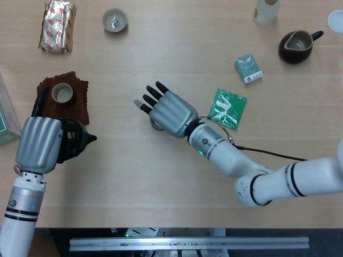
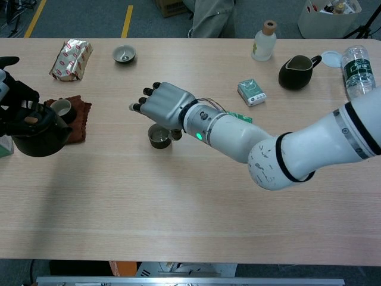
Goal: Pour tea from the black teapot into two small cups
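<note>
My left hand (image 1: pixel 37 143) grips the black teapot (image 1: pixel 74 138) at the table's left edge; in the chest view the teapot (image 2: pixel 34 136) stands upright under that hand (image 2: pixel 13 98). One small cup (image 1: pixel 62 93) sits on a brown mat (image 1: pixel 80 104) just beyond the teapot. A second small cup (image 2: pixel 159 136) stands mid-table. Just above it hovers my right hand (image 2: pixel 164 105), fingers spread and holding nothing. From the head view that hand (image 1: pixel 169 111) hides most of this cup (image 1: pixel 156 126).
A third cup (image 1: pixel 114 20) and a foil packet (image 1: pixel 57 25) lie at the back left. Two green packets (image 1: pixel 228 108) (image 1: pixel 248 68), a dark pitcher (image 1: pixel 296 45) and a bottle (image 2: pixel 263 41) are to the right. A water bottle (image 2: pixel 358 72) lies far right.
</note>
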Robot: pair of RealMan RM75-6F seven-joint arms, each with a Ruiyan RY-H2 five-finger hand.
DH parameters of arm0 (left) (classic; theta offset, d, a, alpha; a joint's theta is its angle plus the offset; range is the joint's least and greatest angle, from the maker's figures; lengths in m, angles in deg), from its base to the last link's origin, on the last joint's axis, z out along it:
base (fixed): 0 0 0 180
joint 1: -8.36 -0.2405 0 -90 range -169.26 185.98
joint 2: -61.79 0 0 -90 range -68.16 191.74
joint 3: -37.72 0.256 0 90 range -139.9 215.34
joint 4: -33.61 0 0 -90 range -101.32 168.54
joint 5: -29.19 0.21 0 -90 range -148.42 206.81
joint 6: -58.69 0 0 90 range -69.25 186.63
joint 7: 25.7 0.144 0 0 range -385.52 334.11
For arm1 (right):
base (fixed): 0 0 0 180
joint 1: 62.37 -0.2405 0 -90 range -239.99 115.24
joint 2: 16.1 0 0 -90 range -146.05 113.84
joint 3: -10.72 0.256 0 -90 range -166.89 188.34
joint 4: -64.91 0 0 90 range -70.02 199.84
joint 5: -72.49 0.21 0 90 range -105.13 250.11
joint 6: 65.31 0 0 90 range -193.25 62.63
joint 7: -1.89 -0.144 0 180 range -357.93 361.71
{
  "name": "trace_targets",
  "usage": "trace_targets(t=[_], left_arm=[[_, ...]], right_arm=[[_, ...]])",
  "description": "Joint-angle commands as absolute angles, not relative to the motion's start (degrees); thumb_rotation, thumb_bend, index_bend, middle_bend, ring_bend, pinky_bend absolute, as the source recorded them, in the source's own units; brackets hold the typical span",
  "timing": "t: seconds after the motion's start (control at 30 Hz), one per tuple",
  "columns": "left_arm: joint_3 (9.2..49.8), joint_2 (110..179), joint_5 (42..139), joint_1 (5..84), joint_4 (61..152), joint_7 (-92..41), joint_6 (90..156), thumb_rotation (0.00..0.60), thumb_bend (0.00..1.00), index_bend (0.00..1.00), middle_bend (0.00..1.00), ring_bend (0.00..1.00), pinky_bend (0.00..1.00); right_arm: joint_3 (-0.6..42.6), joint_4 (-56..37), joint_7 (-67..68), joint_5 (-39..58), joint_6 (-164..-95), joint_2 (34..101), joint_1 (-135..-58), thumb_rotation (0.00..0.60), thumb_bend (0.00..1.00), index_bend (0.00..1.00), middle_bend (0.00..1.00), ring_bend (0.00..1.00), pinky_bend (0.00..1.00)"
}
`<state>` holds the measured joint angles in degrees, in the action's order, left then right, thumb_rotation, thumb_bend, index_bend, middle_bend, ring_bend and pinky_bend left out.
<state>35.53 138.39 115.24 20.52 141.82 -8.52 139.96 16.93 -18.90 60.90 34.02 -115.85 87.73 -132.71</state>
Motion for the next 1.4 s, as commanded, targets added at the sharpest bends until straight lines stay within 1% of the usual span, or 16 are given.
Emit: trace_targets(t=[0.03, 0.2, 0.37, 0.6, 0.77, 1.03, 1.4], left_arm=[[35.44, 138.39, 115.25, 20.64, 141.73, -8.47, 139.82, 0.600, 0.39, 0.91, 1.00, 0.84, 0.04], [35.33, 138.84, 115.13, 21.08, 141.33, -8.33, 139.09, 0.599, 0.39, 0.91, 1.00, 0.84, 0.04], [35.08, 140.01, 114.66, 21.87, 140.88, -7.48, 137.89, 0.600, 0.39, 0.91, 1.00, 0.84, 0.04], [33.56, 142.21, 112.26, 23.48, 139.88, -5.86, 135.97, 0.600, 0.39, 0.91, 1.00, 0.84, 0.04], [32.32, 143.96, 110.28, 25.16, 139.46, -3.83, 134.21, 0.600, 0.39, 0.91, 1.00, 0.84, 0.04], [30.42, 147.43, 107.41, 27.82, 138.78, -0.74, 132.31, 0.600, 0.39, 0.91, 1.00, 0.84, 0.04], [28.36, 152.18, 103.69, 31.71, 135.78, 3.21, 130.00, 0.600, 0.39, 0.91, 1.00, 0.84, 0.04]], right_arm=[[16.35, -24.70, 57.58, 30.65, -119.34, 81.63, -129.76, 0.600, 0.24, 0.08, 0.15, 0.03, 0.10], [14.62, -32.17, 53.84, 28.04, -123.78, 72.04, -125.11, 0.600, 0.24, 0.08, 0.15, 0.03, 0.10], [13.26, -37.50, 49.24, 25.63, -126.71, 63.56, -120.64, 0.600, 0.24, 0.08, 0.15, 0.03, 0.10], [10.35, -41.78, 44.51, 19.16, -129.57, 54.23, -115.20, 0.600, 0.24, 0.09, 0.15, 0.03, 0.10], [8.77, -43.07, 40.48, 14.10, -131.08, 48.93, -111.39, 0.600, 0.24, 0.09, 0.16, 0.03, 0.10], [7.43, -43.02, 34.81, 7.62, -133.17, 43.89, -106.02, 0.600, 0.24, 0.09, 0.16, 0.03, 0.10], [6.20, -40.48, 29.18, 0.70, -133.73, 41.84, -100.17, 0.600, 0.24, 0.09, 0.16, 0.03, 0.10]])
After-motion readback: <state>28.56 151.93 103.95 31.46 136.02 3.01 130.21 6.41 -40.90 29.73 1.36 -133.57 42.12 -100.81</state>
